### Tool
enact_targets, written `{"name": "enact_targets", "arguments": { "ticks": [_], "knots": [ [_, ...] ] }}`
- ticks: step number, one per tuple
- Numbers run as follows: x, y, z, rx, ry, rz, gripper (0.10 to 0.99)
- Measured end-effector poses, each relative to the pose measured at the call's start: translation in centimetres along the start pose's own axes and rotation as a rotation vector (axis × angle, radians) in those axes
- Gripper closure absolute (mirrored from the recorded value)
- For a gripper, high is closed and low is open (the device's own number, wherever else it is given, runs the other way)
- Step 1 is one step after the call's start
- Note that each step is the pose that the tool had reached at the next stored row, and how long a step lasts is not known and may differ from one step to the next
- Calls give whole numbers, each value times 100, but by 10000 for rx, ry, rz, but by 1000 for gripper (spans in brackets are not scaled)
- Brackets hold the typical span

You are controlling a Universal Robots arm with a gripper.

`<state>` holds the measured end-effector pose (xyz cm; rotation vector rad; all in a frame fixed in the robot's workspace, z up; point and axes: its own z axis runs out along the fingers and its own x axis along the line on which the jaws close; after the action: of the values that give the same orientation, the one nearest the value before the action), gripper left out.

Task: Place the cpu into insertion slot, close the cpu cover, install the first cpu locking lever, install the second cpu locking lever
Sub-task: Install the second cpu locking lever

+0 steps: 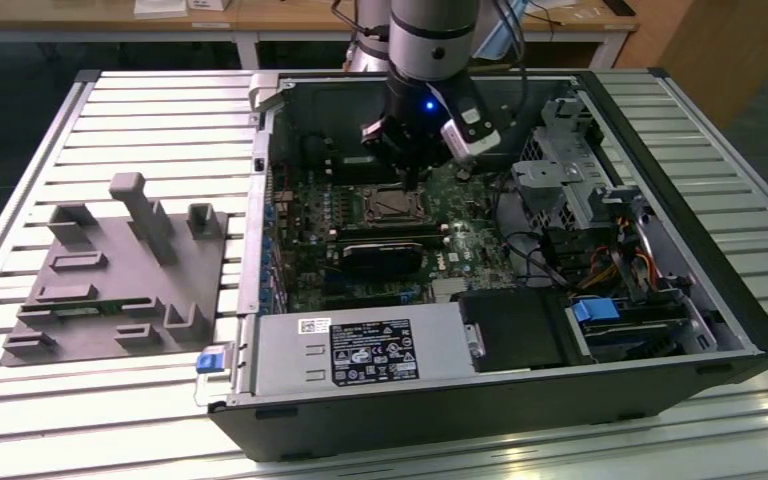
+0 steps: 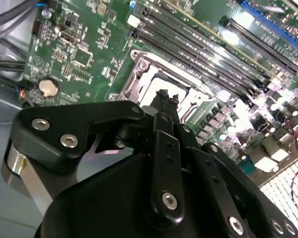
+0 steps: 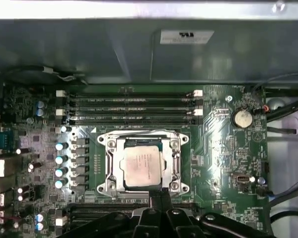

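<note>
The cpu (image 3: 141,166), a dull silver square chip, lies in the insertion slot (image 1: 391,207) on the green board. The cpu cover (image 3: 177,161), a silvery frame, lies flat around the chip, whose face shows through the window. My gripper (image 3: 161,194) hangs just over one edge of the socket with its black fingers pressed together and nothing visible between them. In the second wrist view the gripper (image 2: 164,95) tip points down at the socket's metal frame (image 2: 139,69). In the exterior view the gripper (image 1: 415,172) sits just behind the socket, inside the open computer case.
Long memory slots (image 3: 131,106) run along one side of the socket, and a coin battery (image 3: 243,118) is nearby. The case holds a power supply (image 1: 357,355), a drive cage (image 1: 558,185) and cables (image 1: 584,265). A grey fixture (image 1: 117,270) stands on the slatted table.
</note>
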<state>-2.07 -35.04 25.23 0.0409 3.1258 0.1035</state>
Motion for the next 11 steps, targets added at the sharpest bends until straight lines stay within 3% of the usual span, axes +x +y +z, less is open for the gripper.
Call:
{"name": "enact_targets", "arguments": {
  "ticks": [11],
  "knots": [
    [-1,-111,143,3,31,3,980]
  ]
}}
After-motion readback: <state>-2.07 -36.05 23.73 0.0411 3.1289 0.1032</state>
